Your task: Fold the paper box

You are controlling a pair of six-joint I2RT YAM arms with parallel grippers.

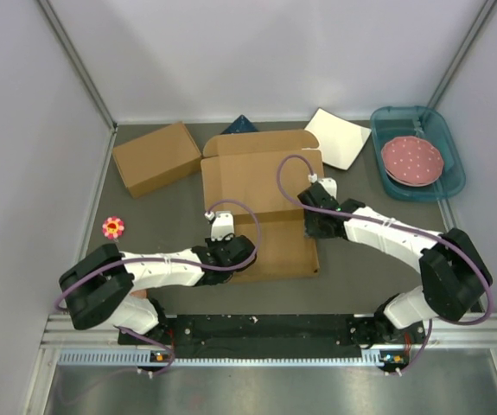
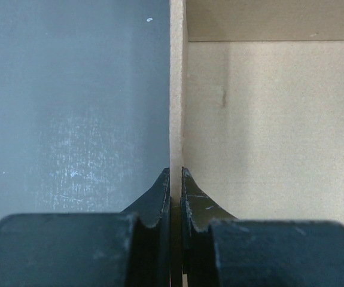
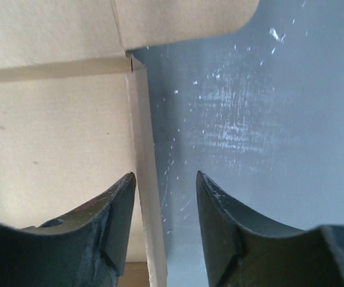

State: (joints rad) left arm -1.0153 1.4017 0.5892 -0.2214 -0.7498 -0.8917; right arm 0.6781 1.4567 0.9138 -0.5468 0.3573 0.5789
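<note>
Bright, even overhead light, soft shadows; 2 wrist cams show fingers (image 3: 112,239) fairly clearly.

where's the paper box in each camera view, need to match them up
top external: the paper box lies mid-table, between the two arms.
left wrist: the paper box fills the right half, its side wall running up the middle.
right wrist: the paper box fills the left half, a side wall along its right edge.
shared landmark: the grey table bordering the box.
</note>
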